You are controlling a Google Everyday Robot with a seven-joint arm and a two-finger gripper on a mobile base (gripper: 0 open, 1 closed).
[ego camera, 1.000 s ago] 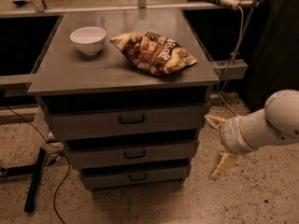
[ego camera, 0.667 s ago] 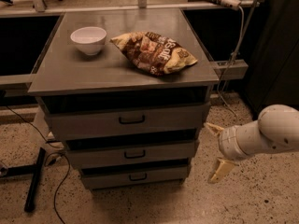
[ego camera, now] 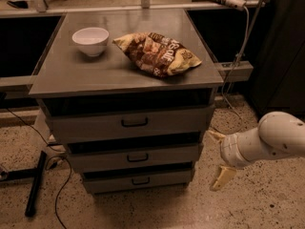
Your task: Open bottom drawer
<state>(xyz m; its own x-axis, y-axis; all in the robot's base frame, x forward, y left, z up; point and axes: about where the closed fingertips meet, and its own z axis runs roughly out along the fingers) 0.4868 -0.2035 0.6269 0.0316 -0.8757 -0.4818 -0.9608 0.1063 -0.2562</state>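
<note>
The bottom drawer (ego camera: 164, 177) is flat grey metal with a small black loop handle (ego camera: 140, 181). It sits shut, low down. The gripper (ego camera: 219, 157) hangs just right of it, yellowish fingers spread apart, holding nothing.

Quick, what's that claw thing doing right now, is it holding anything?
Gripper: open, holding nothing, off to the right of the bottom drawer, not touching it.

Grey cabinet top (ego camera: 119, 68): white bowl (ego camera: 90, 40) left, chip bag (ego camera: 157, 54) beside. Pincer (ego camera: 212, 160) low, right of it.
</note>
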